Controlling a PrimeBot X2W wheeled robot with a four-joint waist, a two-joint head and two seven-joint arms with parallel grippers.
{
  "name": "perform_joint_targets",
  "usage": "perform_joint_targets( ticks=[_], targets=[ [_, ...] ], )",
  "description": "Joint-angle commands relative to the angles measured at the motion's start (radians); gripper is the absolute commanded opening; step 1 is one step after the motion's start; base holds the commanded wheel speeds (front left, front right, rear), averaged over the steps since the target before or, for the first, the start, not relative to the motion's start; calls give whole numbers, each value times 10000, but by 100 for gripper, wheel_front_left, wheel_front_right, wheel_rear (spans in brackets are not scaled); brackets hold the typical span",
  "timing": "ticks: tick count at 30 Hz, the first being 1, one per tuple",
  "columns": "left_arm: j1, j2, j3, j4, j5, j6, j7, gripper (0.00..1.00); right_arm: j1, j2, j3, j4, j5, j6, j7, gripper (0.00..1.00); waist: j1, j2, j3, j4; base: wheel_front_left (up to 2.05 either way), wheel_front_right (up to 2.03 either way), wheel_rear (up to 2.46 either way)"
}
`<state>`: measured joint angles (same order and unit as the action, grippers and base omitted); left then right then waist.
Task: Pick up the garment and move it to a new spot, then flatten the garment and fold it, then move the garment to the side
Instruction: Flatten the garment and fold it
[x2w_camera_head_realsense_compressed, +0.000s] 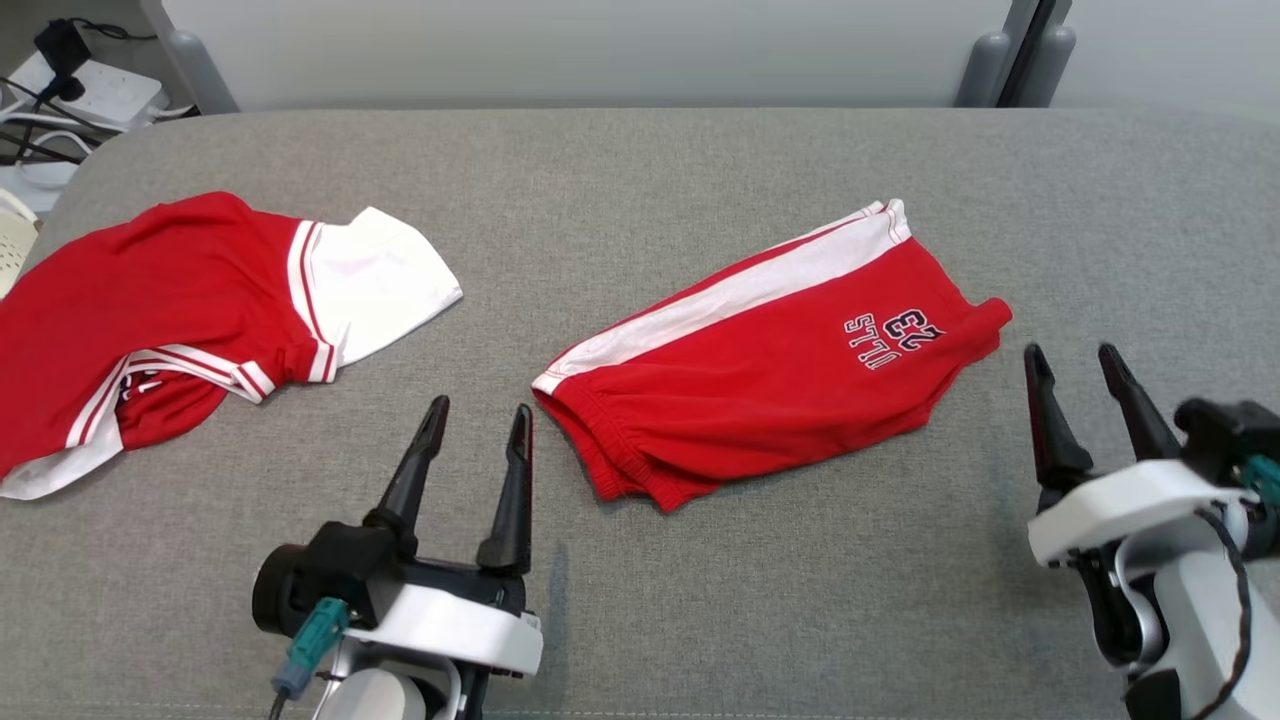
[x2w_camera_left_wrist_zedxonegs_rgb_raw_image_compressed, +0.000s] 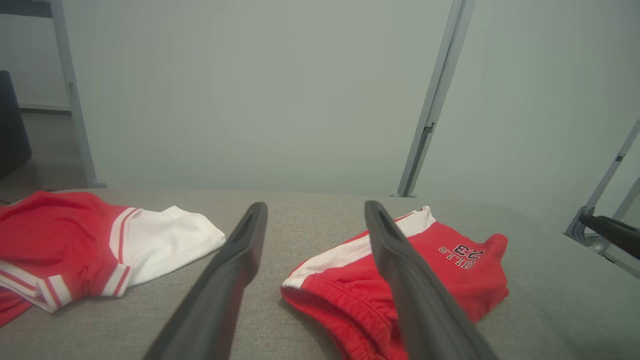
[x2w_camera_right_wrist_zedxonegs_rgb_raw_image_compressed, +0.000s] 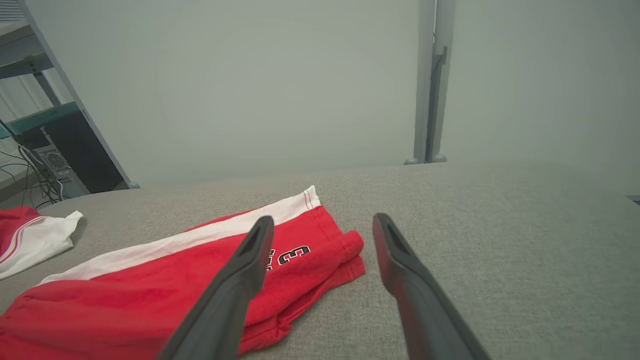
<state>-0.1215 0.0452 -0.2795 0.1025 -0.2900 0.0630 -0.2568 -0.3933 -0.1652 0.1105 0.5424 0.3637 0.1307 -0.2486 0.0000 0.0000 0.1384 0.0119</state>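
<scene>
Left claw (x2w_camera_head_realsense_compressed: 479, 405) and right claw (x2w_camera_head_realsense_compressed: 1070, 350) of mine stand spread, empty, flanking red shorts (x2w_camera_head_realsense_compressed: 770, 360) at frame centre on the desk (x2w_camera_head_realsense_compressed: 700, 160).

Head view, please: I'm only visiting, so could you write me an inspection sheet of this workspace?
Surface: grey fabric tabletop, flat.
Job's things: red shorts lie mid-table, untouched; red-and-white shirt lies rumpled at the left.
Clutter: nothing seen.
Grippers: left gripper and right gripper flank the shorts, jaws open, empty.
Cables: dark plug and cables on a white power strip, beyond the table's far left corner.
Surroundings: pale wall, grey posts.
</scene>
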Motion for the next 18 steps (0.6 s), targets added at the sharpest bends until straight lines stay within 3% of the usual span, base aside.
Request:
perform_joint_targets(
  ticks=[1,9,18],
  targets=[
    [-79,53,236,-346,123,122,-48,100,113,66,-36,-288,170,0,-131,100,0,0,-55,23,0,0,0],
    [-47,52,-108,-557,261,217,-49,100,95,325,-819,610,1532,0,-131,100,0,0,53,281,0,0,0],
    [-333,52,-493,-354,615,167,-49,100,-1886,28,-778,3261,2914,0,-19,100,0,0,530,843,0,0,0]
  ],
)
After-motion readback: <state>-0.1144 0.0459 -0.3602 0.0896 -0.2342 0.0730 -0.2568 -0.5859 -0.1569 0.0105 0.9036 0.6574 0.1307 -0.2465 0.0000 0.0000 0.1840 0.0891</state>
